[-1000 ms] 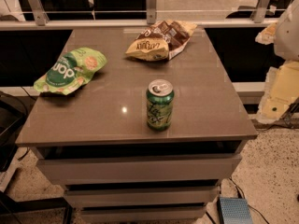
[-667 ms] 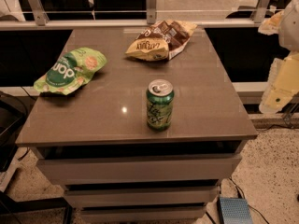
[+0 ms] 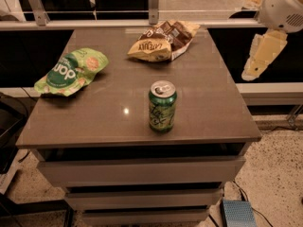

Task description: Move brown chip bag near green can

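Camera view: brown chip bag [image 3: 161, 41] not yet grasped
The bag lies at the far edge of the surface [image 3: 213, 103], well apart from the upright green can [image 3: 162, 106] near the front; the end effector [image 3: 261, 56] hangs beyond the right edge, probably staged to reach in, wide open

gripper [image 3: 259, 59] — shifted left | now hangs beside table [image 3: 215, 112] right-rear edge — above tabletop level

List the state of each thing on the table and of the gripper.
brown chip bag: lying crinkled at the table's far edge, untouched.
green can: upright near the front, apart from both bags.
green chip bag: lying at the left edge.
gripper: in the air beyond the right edge, touching nothing.
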